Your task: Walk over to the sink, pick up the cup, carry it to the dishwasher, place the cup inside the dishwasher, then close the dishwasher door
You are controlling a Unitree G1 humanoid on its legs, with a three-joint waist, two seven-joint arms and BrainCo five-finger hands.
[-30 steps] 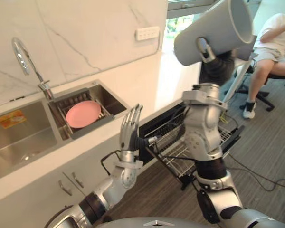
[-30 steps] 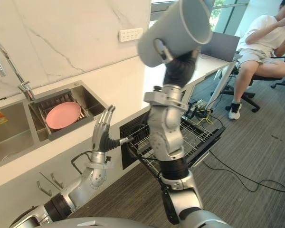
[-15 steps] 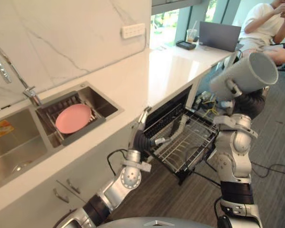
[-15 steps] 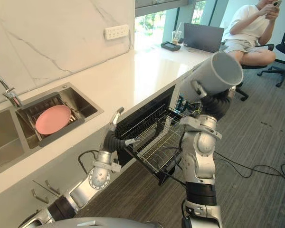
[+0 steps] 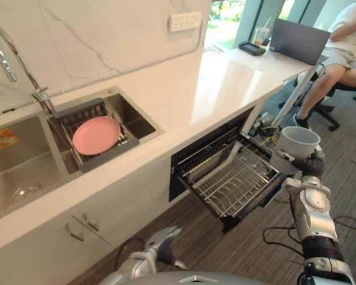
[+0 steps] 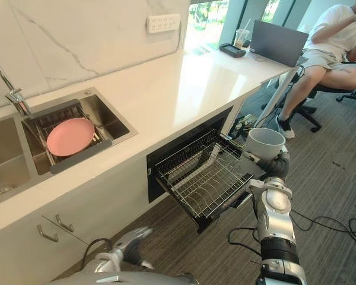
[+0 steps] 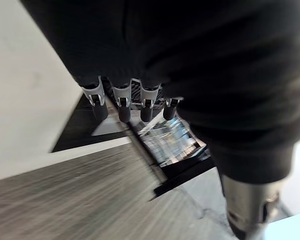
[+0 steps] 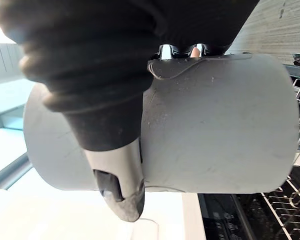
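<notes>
A pale grey cup (image 5: 296, 142) stands upright with its mouth up, and my right hand (image 5: 310, 164) is shut round its lower part. It hangs just past the right end of the pulled-out wire rack (image 5: 231, 178) of the open dishwasher (image 6: 184, 160) under the counter. In the right wrist view the cup (image 8: 215, 125) lies against my palm with the thumb (image 8: 121, 187) curled over its side, and the rack shows below it. My left hand (image 5: 161, 239) hangs low near the floor in front of the cabinets, open, its fingers (image 7: 121, 102) pointing toward the rack.
The white counter (image 5: 184, 95) holds a steel sink (image 5: 24, 172) with a tap (image 5: 12, 56) and a pink plate (image 5: 96, 135) in a drainer. A person (image 6: 320, 53) sits on an office chair at the far right by a laptop (image 6: 277, 43). Cables (image 6: 332, 222) lie on the carpet.
My right arm has lowered the cup from high above the counter down beside the rack, turning it upright. My left hand has dropped from in front of the counter to near the floor. The camera has shifted.
</notes>
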